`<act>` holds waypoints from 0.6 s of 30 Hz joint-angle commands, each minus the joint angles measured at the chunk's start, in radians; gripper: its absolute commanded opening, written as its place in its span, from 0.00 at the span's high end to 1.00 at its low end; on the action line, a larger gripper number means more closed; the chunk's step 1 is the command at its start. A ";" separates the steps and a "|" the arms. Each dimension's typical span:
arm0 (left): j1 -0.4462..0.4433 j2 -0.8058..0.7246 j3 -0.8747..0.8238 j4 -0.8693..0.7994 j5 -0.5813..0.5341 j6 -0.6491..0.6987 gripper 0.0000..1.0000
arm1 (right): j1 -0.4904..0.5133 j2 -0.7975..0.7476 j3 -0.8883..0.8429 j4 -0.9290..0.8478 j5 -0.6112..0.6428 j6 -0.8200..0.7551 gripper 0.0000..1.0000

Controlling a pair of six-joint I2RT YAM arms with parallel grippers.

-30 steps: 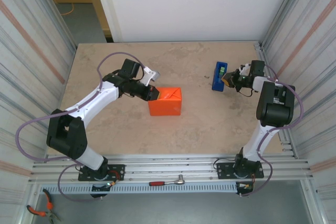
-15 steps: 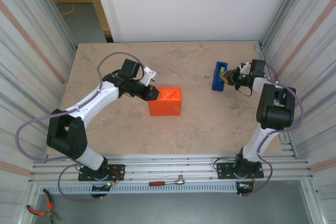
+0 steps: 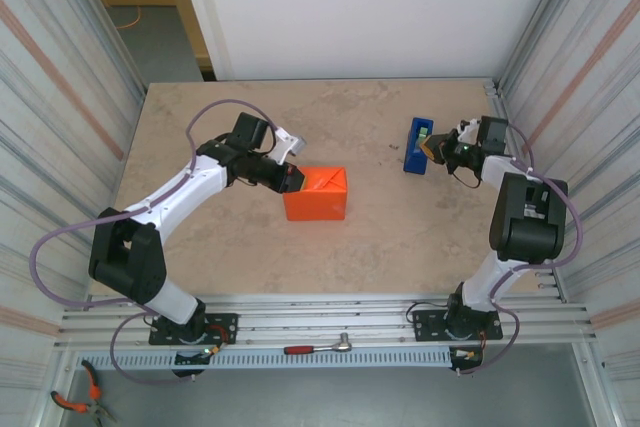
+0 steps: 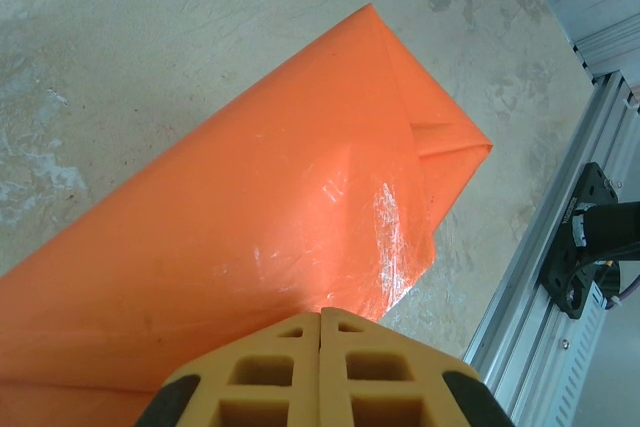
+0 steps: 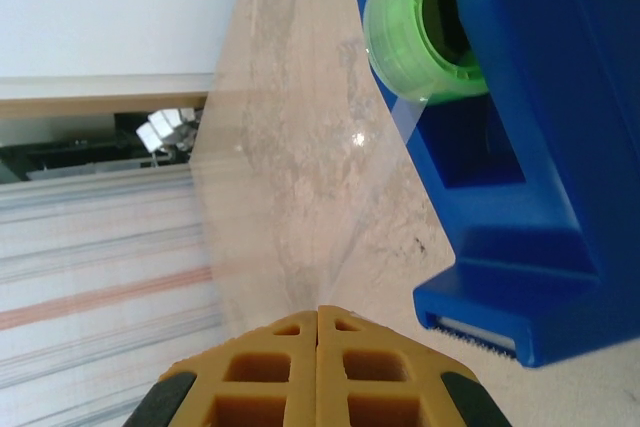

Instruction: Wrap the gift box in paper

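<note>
Moved since a second ago: right arm's dark elbow block is sitting nearer the front rail, its wrist is shifting slightly beside the dispenser, while the left arm and the orange parcel are keeping their places.
Left gripper [image 3: 291, 178]: reaching in from the left, its yellow fingers are pressing flat together with nothing showing between them; the tips are hanging at the parcel's upper left edge (whether they are touching it I cannot tell).
Paper [image 3: 316, 197]: bright orange and plain, it is lying folded into a closed, box-shaped parcel a little left of the middle of the table [image 3: 200, 127]. Its top is catching a glossy sheen in the left wrist view, and a triangular fold [image 4: 440, 137] is lying tucked at one end, coming to a sharp corner (whatever it is covering is hidden).
Tape dispenser [image 3: 416, 147]: blue and narrow, it is standing well to the right of the parcel, with bare stone between them, and is carrying a green roll [image 5: 420, 32].
Clear tape [image 5: 300, 197]: a see-through strip is stretching from the roll down to the right fingertips.
Right gripper [image 3: 437, 150]: just beside the dispenser's right side, its fingers are clamping together on the end of that strip.
Near rail [image 3: 400, 307]: a ratchet [image 3: 320, 347] is lying on it between the two arm bases, and orange-handled pliers [image 3: 80, 402] are resting below the left base, both well clear of the work.
</note>
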 commanded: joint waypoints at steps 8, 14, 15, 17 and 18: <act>-0.020 0.035 -0.036 -0.056 -0.019 0.004 1.00 | 0.015 -0.093 -0.106 0.001 -0.021 -0.008 1.00; -0.020 0.036 -0.035 -0.056 -0.021 0.005 1.00 | 0.013 -0.098 -0.152 0.004 -0.016 -0.019 1.00; -0.020 0.036 -0.035 -0.056 -0.020 0.004 1.00 | 0.012 -0.100 -0.159 0.005 -0.015 -0.021 1.00; -0.020 0.036 -0.035 -0.056 -0.021 0.005 1.00 | 0.011 -0.103 -0.168 0.005 -0.013 -0.024 1.00; -0.020 0.036 -0.034 -0.056 -0.021 0.004 1.00 | 0.010 -0.105 -0.174 0.006 -0.012 -0.024 1.00</act>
